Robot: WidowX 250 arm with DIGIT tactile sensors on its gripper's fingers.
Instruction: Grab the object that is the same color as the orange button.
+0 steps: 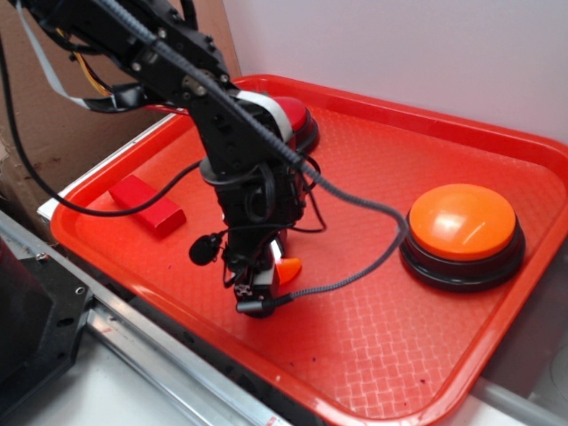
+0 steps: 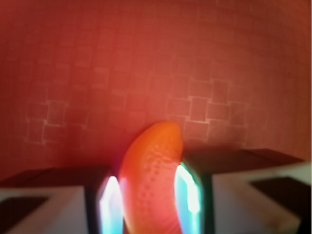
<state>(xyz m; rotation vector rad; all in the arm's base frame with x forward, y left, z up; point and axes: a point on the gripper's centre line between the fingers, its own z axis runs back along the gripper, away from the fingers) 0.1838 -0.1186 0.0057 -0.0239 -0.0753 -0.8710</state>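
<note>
red tray (image 1: 497,266), textured floor; red block (image 1: 147,205) near left rim; red button (image 1: 297,120) at back

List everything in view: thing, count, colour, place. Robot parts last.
Tray: one, red, textured, holds everything below.
Orange button: one, orange dome on black base, tray's right side.
Red button: one, red dome on black base, far side, partly behind the arm.
Block: one, red, rectangular, tray's left side.
Crescent: one, glossy orange, near the tray's middle, between the pincer's fingers.
Arm: one, black, cabled, over the tray.
Pincer: one, fingers either side of the crescent, both touching.
</note>
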